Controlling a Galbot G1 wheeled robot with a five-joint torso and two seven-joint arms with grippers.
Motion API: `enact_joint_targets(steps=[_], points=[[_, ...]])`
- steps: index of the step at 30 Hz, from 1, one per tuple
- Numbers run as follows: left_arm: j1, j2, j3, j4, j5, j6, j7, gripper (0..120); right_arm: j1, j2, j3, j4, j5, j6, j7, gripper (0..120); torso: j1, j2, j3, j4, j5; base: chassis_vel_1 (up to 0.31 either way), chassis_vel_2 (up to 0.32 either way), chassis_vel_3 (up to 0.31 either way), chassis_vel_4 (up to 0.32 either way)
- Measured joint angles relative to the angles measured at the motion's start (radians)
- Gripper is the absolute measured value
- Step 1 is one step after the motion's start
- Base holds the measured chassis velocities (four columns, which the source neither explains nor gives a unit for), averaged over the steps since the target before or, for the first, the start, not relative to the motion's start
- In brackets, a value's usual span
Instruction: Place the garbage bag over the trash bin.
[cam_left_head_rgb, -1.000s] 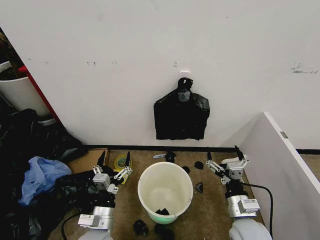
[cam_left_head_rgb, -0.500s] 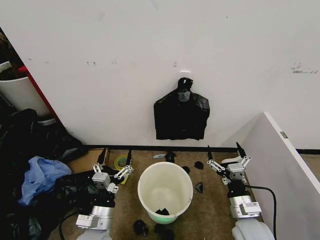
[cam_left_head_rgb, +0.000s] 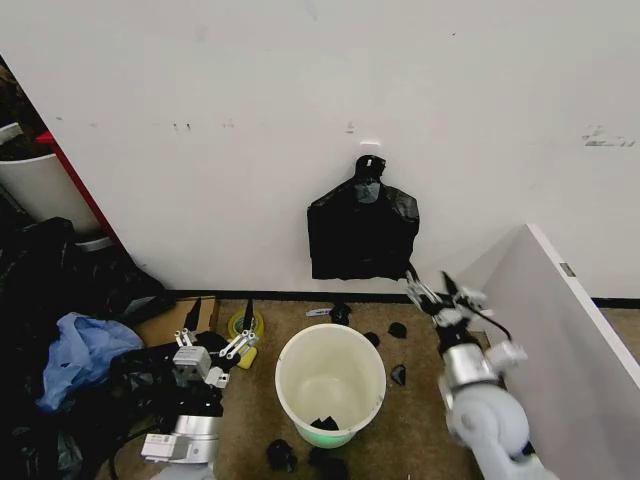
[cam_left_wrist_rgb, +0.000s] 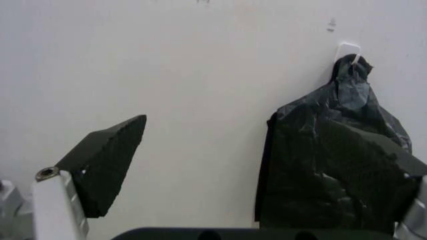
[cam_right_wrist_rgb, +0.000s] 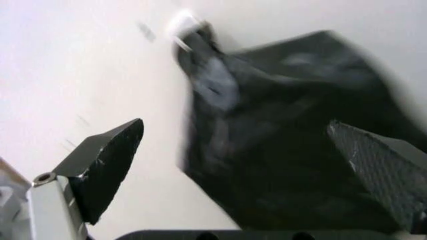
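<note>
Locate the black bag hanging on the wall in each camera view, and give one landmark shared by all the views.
Head view: the hanging black bag is at the picture's centre, above the trash bin.
Left wrist view: it is at the right, partly behind one fingertip.
Right wrist view: it spans the centre, between the open fingers.
Shared landmark: the white hook holding its knotted top.

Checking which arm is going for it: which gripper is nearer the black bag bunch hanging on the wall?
Right. The right gripper, open, is raised just below the black bag bunch's lower right corner. The left gripper, open, sits low, left of the white bucket.
</note>
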Motion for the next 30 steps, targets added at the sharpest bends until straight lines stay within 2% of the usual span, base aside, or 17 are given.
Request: enact_joint_targets(steps=[3,8,12,19,30], points=[[0.003,-0.008,0.0,0.002,0.009,0.0,-0.001,100,0.115,0.021,-0.037,-0.1,0.093,0.043,-0.064,100,0.0,0.0,0.0,0.0,0.0,0.0,0.0,0.0,0.0],[0.007,-0.017,0.0,-0.004,0.01,0.0,-0.001,100,0.211,0.038,-0.058,-0.225,0.074,0.054,-0.159,100,0.0,0.0,0.0,-0.0003,0.0,0.0,0.0,0.0,0.0],[0.013,-0.017,-0.003,-0.004,0.012,0.0,-0.006,100,0.295,0.081,-0.079,-0.325,0.076,0.051,-0.184,100,0.0,0.0,0.0,-0.0001,0.0001,0.0,0.0,0.0,0.0],[-0.009,-0.003,-0.008,0.002,0.014,0.037,-0.01,100,0.387,0.135,-0.081,-0.444,0.067,0.081,-0.248,100,0.0,0.0,0.0,-0.0002,-0.0001,0.0,0.0,0.0,0.0],[-0.017,0.01,-0.011,-0.003,0.01,0.063,-0.028,100,0.412,0.133,-0.057,-0.519,0.027,0.09,-0.306,99,0.0,0.0,0.0,-0.0003,0.0001,0.0,0.0,0.0,0.0]])
